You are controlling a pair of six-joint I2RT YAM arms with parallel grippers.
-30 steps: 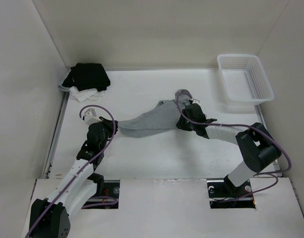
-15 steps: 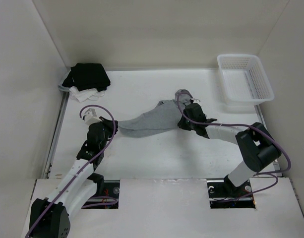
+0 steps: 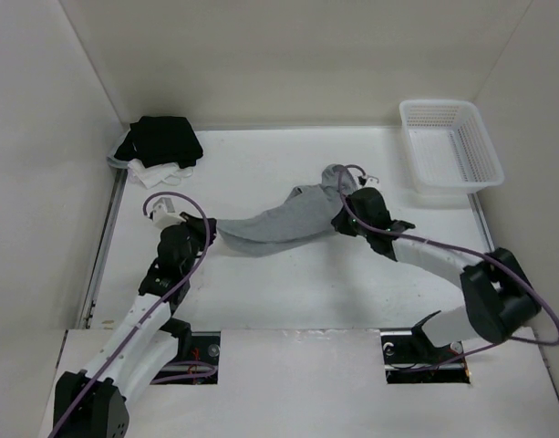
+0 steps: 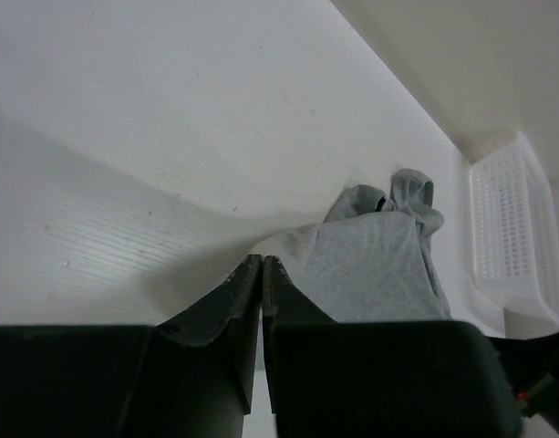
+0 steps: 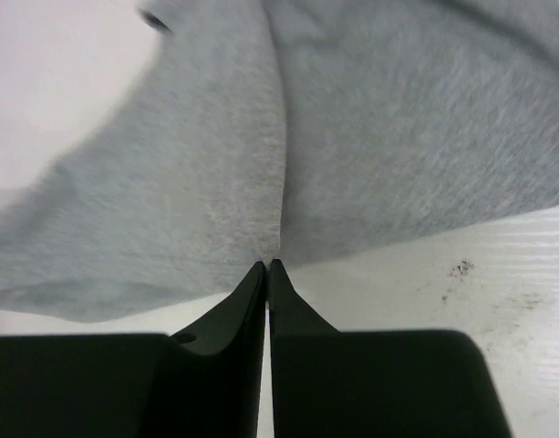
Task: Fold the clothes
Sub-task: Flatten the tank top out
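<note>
The clothes point(image 3: 277, 221), a light-grey knit garment, hang stretched in a band across the middle of the table between my two grippers. My left gripper point(image 3: 210, 230) is shut on the left end; in the left wrist view its jaws point(image 4: 262, 259) meet on the cloth's pale edge, and the clothes point(image 4: 375, 269) run away to the right. My right gripper point(image 3: 340, 208) is shut on the right end, where the cloth bunches up. In the right wrist view the tips point(image 5: 266, 265) pinch a fold of the clothes point(image 5: 352, 137) just above the table.
A black and white clothes pile point(image 3: 160, 146) lies in the back left corner. A white plastic basket point(image 3: 461, 173) stands at the back right, also seen as the basket point(image 4: 512, 228) in the left wrist view. White walls enclose the table on three sides.
My right gripper has shut on the garment's right end and shifted slightly back and right, raising that end. The left gripper has stayed shut and hardly moved.
</note>
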